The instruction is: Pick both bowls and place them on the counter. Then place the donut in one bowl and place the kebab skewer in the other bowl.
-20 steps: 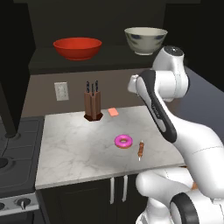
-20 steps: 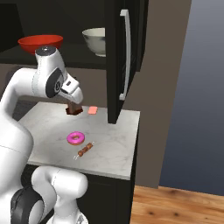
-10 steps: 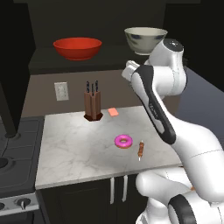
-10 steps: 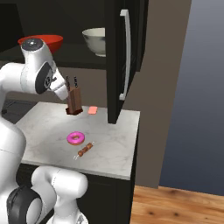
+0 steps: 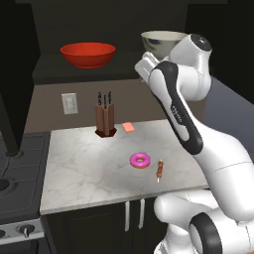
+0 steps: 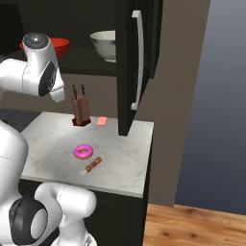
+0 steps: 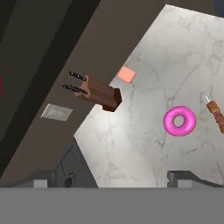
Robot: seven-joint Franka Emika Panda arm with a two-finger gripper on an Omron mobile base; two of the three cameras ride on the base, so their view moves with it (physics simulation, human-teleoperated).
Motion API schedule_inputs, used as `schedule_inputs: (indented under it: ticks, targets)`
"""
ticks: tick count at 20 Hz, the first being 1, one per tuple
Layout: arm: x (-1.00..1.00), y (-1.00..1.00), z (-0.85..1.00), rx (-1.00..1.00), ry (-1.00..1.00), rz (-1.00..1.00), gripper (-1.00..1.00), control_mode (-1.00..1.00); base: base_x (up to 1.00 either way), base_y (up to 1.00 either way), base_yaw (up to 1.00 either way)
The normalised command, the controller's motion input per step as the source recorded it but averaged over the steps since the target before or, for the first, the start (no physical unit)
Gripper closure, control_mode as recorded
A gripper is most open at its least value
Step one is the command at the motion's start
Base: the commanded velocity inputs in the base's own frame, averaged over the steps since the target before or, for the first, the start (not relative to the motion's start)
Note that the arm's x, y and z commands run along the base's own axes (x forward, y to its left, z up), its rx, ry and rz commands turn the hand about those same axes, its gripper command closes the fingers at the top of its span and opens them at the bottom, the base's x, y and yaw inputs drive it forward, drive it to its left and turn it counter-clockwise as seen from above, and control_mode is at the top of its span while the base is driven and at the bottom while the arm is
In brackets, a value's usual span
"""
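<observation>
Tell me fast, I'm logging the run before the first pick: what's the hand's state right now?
Hand: open and empty, raised above the white-grey marble counter, holding neither bowl.

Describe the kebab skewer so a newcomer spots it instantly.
Start at the marble counter beside the dark stove. Near its front right part lies the pink donut, and the kebab skewer lies just to its right, apart from it. It is the only thin stick there, with brown-orange chunks.
</observation>
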Motion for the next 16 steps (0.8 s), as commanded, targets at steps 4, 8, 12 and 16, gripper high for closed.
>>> schedule_inputs:
  ticks: [4,8,12,16]
  targets:
    - [0.22,0.28,0.31,0.13,-0.02,-0.07,-1.00,-1.00,0.00,0.00,0.00]
    - [0.21,0.25,0.35,0.13,-0.06,-0.04,-1.00,-1.00,0.00,0.00,0.00]
    - [0.22,0.23,0.33,0.15,-0.10,-0.01,-1.00,-1.00,0.00,0.00,0.00]
    - [0.26,0.25,0.26,0.14,-0.10,0.00,-1.00,-1.00,0.00,0.00,0.00]
